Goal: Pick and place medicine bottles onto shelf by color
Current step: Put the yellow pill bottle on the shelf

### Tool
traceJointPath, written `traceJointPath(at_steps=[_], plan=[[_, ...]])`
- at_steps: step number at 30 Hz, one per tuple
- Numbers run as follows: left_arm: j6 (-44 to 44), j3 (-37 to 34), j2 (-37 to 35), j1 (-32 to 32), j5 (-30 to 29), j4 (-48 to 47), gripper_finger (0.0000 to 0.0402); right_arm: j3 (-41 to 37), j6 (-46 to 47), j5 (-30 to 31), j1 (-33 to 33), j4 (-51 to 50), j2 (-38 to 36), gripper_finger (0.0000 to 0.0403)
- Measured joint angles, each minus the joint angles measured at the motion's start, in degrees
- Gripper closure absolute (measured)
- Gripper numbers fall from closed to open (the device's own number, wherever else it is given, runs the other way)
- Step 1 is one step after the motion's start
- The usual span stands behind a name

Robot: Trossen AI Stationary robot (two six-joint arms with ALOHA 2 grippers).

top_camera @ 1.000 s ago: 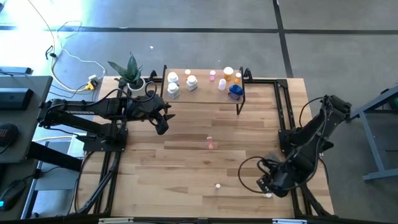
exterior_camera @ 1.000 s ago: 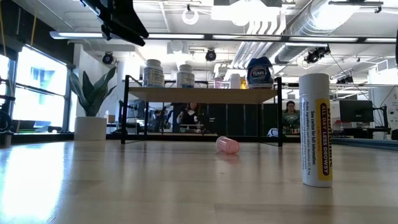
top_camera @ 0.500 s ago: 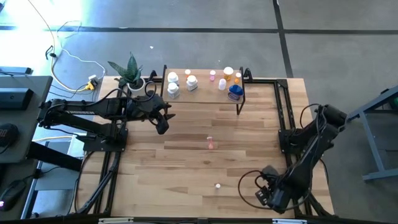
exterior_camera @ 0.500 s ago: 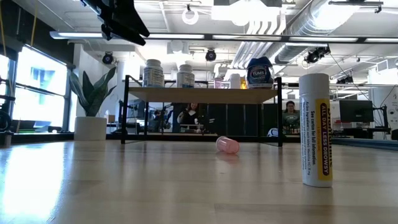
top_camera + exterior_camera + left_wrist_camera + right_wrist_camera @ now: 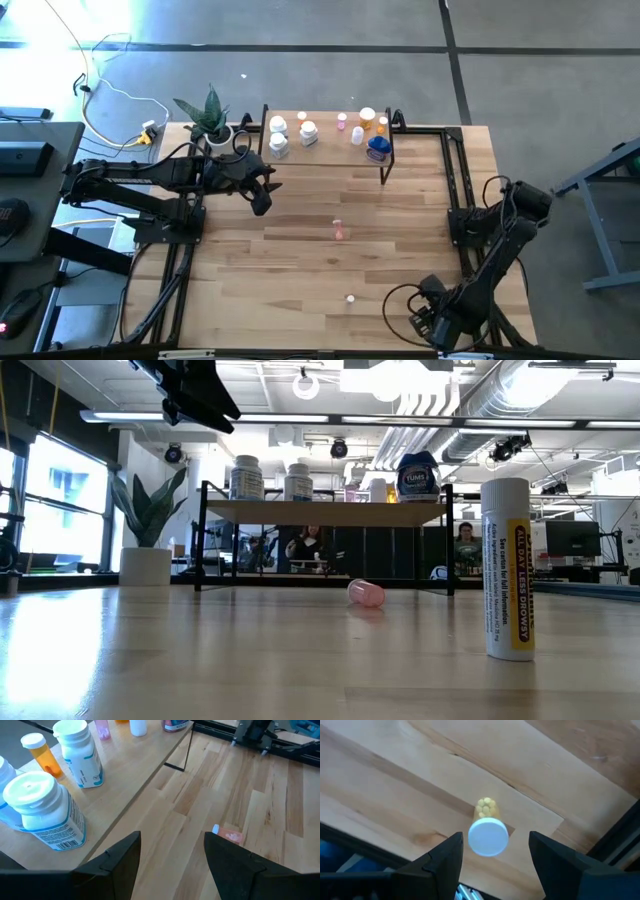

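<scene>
Movement over the last second is all on the right: the right gripper (image 5: 430, 322) has come down near the near right corner and now hangs over a small bottle with a white cap and yellow contents (image 5: 488, 836). In the right wrist view that bottle stands upright between the two fingers, which are spread apart on either side of it and not touching it. Nothing is gripped yet. My reading is that this arm has lined up for a grasp, so the next step would be to lower and close.

A little farther in, left of that gripper, a white tube (image 5: 507, 568) stands upright on the table. Its yellow strip reads "ALL DAY LESS DROWSY"; the smaller print is too fine to read.

Beyond it, near the table's middle, a pink bottle (image 5: 339, 232) lies on its side, not yet sorted.

The left gripper (image 5: 258, 195) has not shifted. It hovers just in front of the shelf's left part, its fingers apart and empty.

Farthest, the shelf (image 5: 325, 152) already carries white bottles (image 5: 42, 810) toward the left, pink and orange-capped ones toward the middle, and a squat blue bottle (image 5: 417, 477) at the right end whose label appears to read "TUMS". Three bottles on the table remain to be placed.
</scene>
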Motion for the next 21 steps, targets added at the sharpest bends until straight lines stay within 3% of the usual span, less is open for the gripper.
traceJointPath(at_steps=[8,21], plan=[[0.0,0.0,0.0,0.0,0.0,-0.1,0.0193,0.0,1.0,0.9,-0.1,0.1,1.9,0.0197],[0.0,0.0,0.0,0.0,0.0,-0.1,0.0193,0.1,2.2,-1.4,-0.8,0.6,1.8,0.0309]])
